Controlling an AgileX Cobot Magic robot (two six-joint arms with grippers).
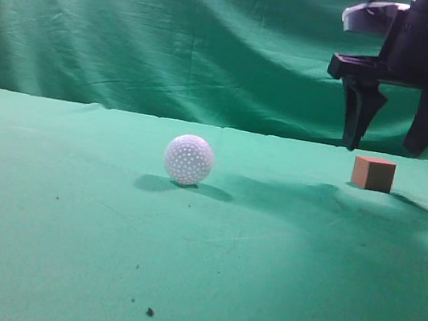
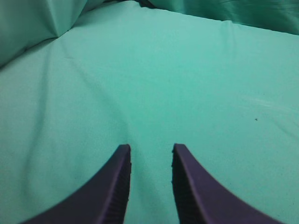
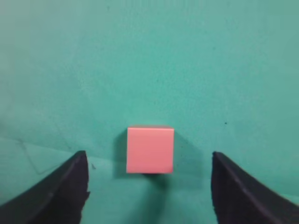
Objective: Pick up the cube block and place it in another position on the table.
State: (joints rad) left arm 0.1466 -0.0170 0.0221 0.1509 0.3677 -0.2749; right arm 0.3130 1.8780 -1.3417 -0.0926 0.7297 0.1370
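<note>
Cloth covers everything here: a draped green backdrop (image 1: 177, 32), softly creased and folded, hangs behind the table (image 1: 65, 226), whose own green cover lies flat and matte, marked by a few dark specks. In the left wrist view the same fabric shows faint wrinkles and a raised fold toward the upper left.

Above the table's right side hangs the right gripper (image 1: 392, 144), a black, hard-edged body on a crossbar with two tapering dark fingers (image 1: 360, 110) pointing down. Its jaws stand spread wide, nothing between them, their tips clear of the table and above the block. In the right wrist view the right gripper (image 3: 147, 163) shows as two dark curved wedges at the lower corners, the block centred in the gap and touching neither.

The left gripper (image 2: 151, 149) appears only in its own wrist view: two dark, curved fingers with finely ribbed inner edges, parted by a narrow gap with bare cloth showing through, gripping nothing.

The ball (image 1: 189, 160) sits near the middle of the table, pale pinkish-lilac, round and dotted with white all over, casting a soft shadow to its left.

The cube block (image 1: 373, 173) rests flat on the table at the right, well apart from the ball: a small reddish-brown cube with plain matte faces and crisp edges, almost directly below the open right jaws.
</note>
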